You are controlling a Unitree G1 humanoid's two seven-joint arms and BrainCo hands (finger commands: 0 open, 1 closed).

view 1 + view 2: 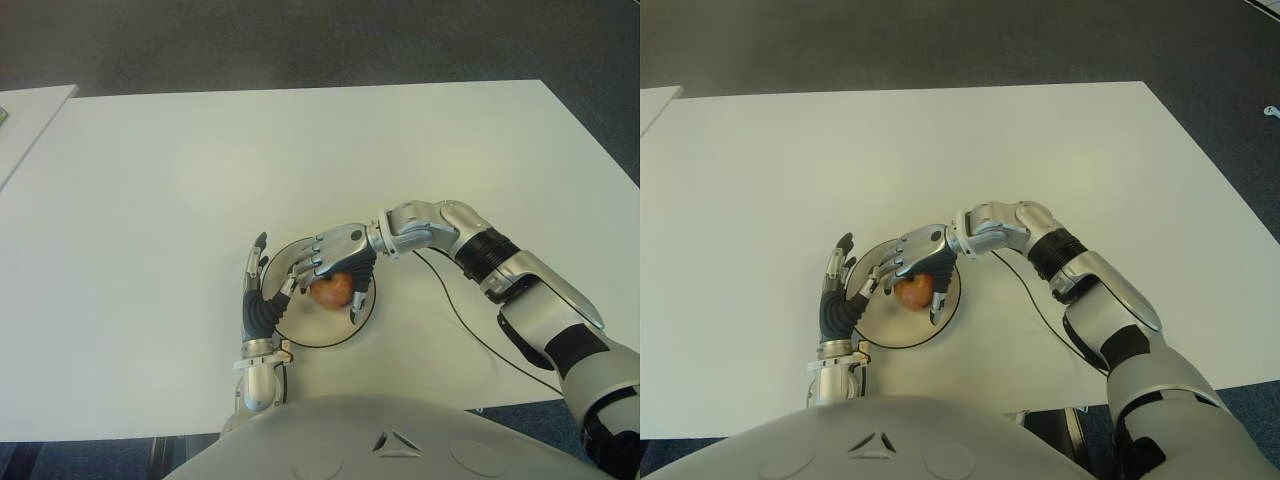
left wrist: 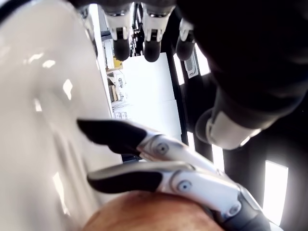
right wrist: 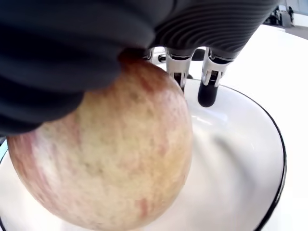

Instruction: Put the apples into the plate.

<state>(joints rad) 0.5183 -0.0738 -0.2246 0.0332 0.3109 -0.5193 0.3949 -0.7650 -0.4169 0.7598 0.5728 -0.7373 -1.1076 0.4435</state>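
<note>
Apple [image 1: 333,290] in right robot hand [image 1: 335,258]

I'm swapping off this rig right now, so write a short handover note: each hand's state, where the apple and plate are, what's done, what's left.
Right hand: curled around the apple, over the plate.
Left hand: fingers extended, holding nothing, at the plate's left rim.
Plate: white with a dark rim, near the table's front edge.
Done: apple brought to the plate; whether it touches the plate is unclear.
Left: release the apple and withdraw the right hand. No other apples in view.
</note>
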